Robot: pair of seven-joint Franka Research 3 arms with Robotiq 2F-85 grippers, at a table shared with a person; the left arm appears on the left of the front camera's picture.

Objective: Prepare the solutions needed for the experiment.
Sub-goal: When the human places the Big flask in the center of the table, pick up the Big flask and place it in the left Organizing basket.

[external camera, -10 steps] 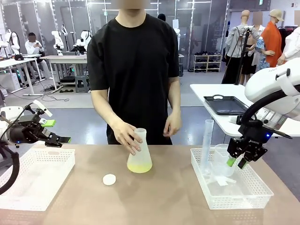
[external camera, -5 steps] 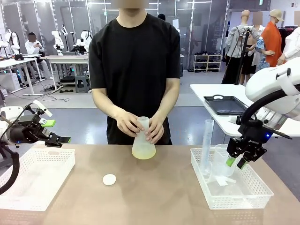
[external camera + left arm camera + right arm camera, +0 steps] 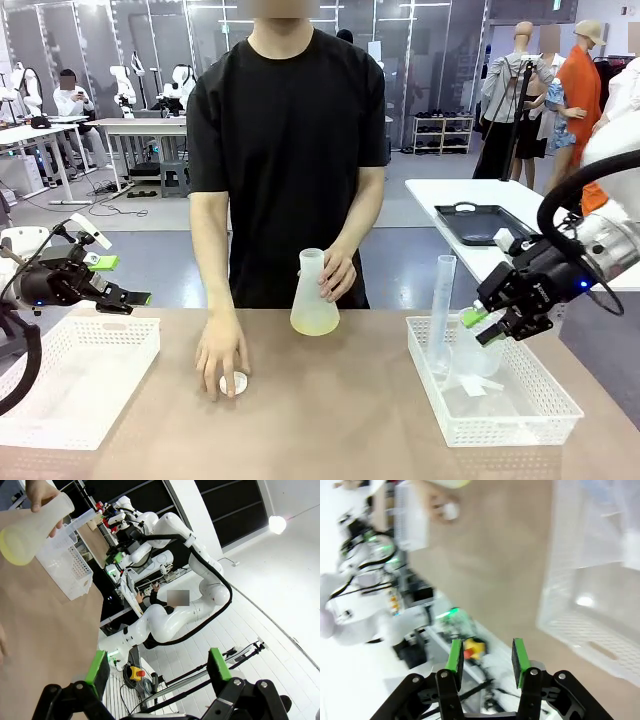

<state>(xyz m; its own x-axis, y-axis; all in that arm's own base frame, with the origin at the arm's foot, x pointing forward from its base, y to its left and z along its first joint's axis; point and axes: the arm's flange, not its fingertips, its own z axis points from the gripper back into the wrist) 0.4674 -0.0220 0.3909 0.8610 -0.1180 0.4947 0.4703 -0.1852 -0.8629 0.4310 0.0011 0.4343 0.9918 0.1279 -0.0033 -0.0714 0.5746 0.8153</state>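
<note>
A person holds a frosted conical flask (image 3: pixel 312 290), standing on the table, by its side with one hand. A small amount of pale yellow solution (image 3: pixel 314 323) lies in its bottom, also seen in the left wrist view as the solution (image 3: pixel 11 545). The person's other hand (image 3: pixel 222 355) reaches down with its fingertips to a small white disc (image 3: pixel 236 383). My left gripper (image 3: pixel 120 280) hangs open above the left basket, its pads (image 3: pixel 98 667) wide apart. My right gripper (image 3: pixel 480 327) is open and empty above the right basket, pads (image 3: pixel 454 656) apart.
A white mesh basket (image 3: pixel 60 400) sits at the table's left. Another basket (image 3: pixel 520 425) at the right holds a tall graduated cylinder (image 3: pixel 441 310) and a clear beaker (image 3: pixel 478 352). A black tray (image 3: pixel 480 222) lies on a far table.
The person let go of the flask with one hand and reached it down to the white disc; the flask now stands on the table, steadied by the other hand. My right gripper swung up and leftward.
</note>
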